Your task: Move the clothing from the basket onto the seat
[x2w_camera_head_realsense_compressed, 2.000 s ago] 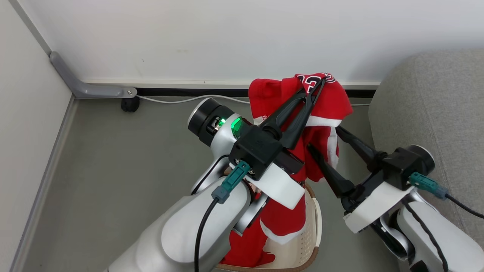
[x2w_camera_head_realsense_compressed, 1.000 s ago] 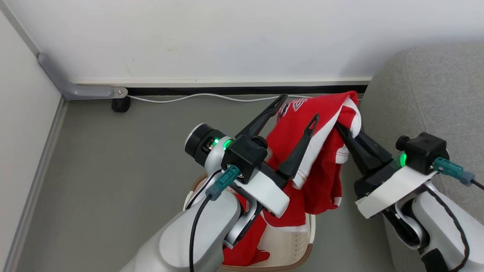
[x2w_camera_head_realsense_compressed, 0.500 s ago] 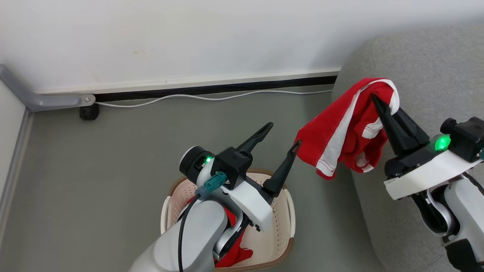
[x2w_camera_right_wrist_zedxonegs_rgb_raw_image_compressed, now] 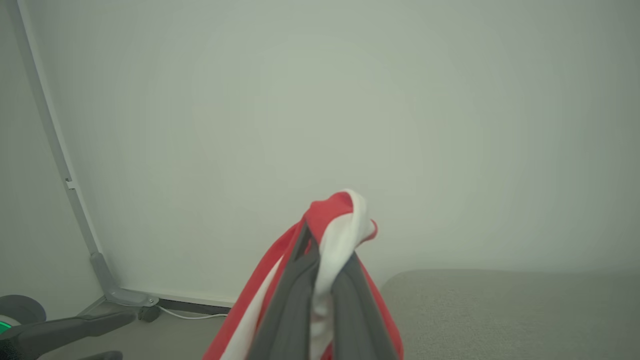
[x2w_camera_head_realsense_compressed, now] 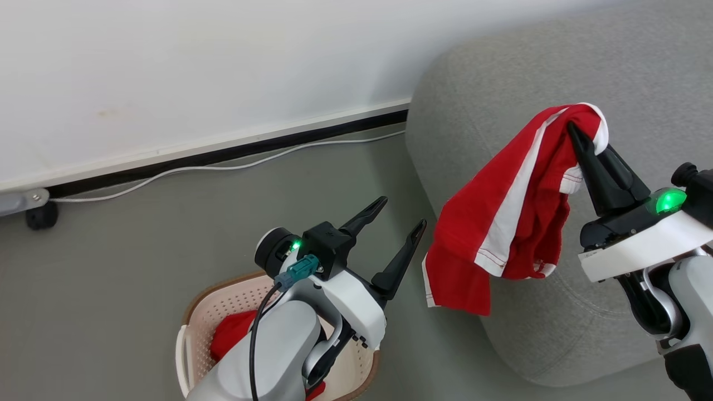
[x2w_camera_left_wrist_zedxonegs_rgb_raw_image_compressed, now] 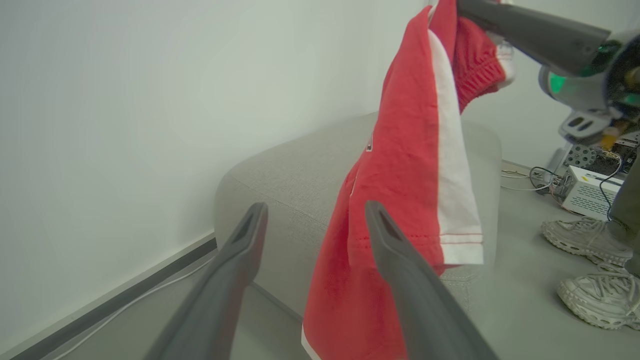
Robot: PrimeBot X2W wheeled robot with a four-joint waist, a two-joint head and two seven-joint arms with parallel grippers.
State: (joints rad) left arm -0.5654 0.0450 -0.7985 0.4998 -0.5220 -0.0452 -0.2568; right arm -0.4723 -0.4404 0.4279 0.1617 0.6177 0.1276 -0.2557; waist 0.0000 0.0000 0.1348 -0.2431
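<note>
I have my left gripper (x2w_camera_head_realsense_compressed: 401,211) spread wide with nothing between its fingers, pointing up and to the right from low centre, while my right gripper (x2w_camera_head_realsense_compressed: 574,131), raised higher on the right, is pinched tight on the red jersey (x2w_camera_head_realsense_compressed: 490,223).

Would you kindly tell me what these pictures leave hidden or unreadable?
- Head view: the left arm covers most of the basket and the red garment in it.
- Left wrist view: lettering on the jersey is folded away, unreadable.
- Left wrist view: the frame edge cuts off the person above the shoes.
</note>
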